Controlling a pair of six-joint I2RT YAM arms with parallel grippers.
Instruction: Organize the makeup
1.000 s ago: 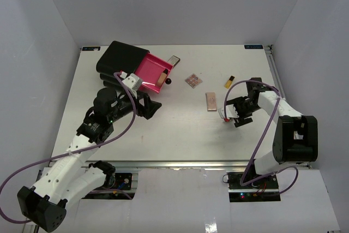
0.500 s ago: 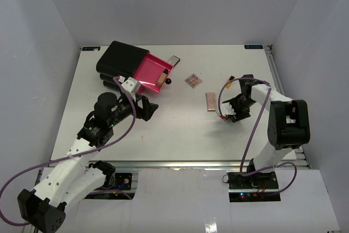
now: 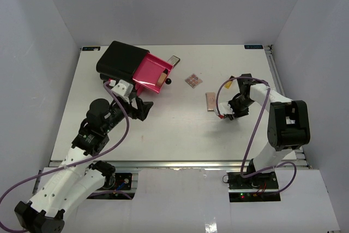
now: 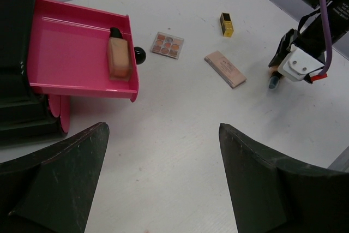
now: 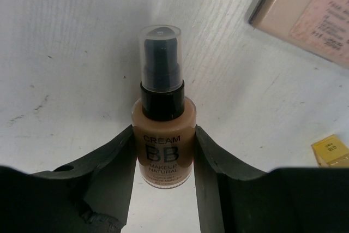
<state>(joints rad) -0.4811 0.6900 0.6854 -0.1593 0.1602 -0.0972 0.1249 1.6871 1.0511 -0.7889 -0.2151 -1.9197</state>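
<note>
A white table [image 3: 163,129] with faint scuffs sits inside plain pale grey walls [image 3: 174,4], a metal rail running along its near edge. At the far left stands a black box [image 3: 122,58] with its pink drawer [image 3: 146,73] pulled out; a beige black-capped bottle [image 4: 119,58] lies on its side against the drawer's front wall, next to the black knob [image 4: 140,54]. A grey compact [image 3: 173,60] rests just beyond the drawer's far corner. Mid-table lie a square palette [image 4: 168,45] and, nearer the arms, a pink rectangular palette [image 4: 225,69], with a tiny yellow-black tube [image 4: 226,24] to the right, all apart from one another. The right gripper [image 5: 163,154] is clamped on a BB cream bottle [image 5: 162,115], its fingers pressing the tan body from both sides while the clear-capped black pump points sideways along the tabletop, close to a corner of the rectangular palette; whether the cap touches the table cannot be told. The left gripper [image 4: 163,184] hangs over bare table just in front of the drawer, jaws spread wide with nothing between them.
</note>
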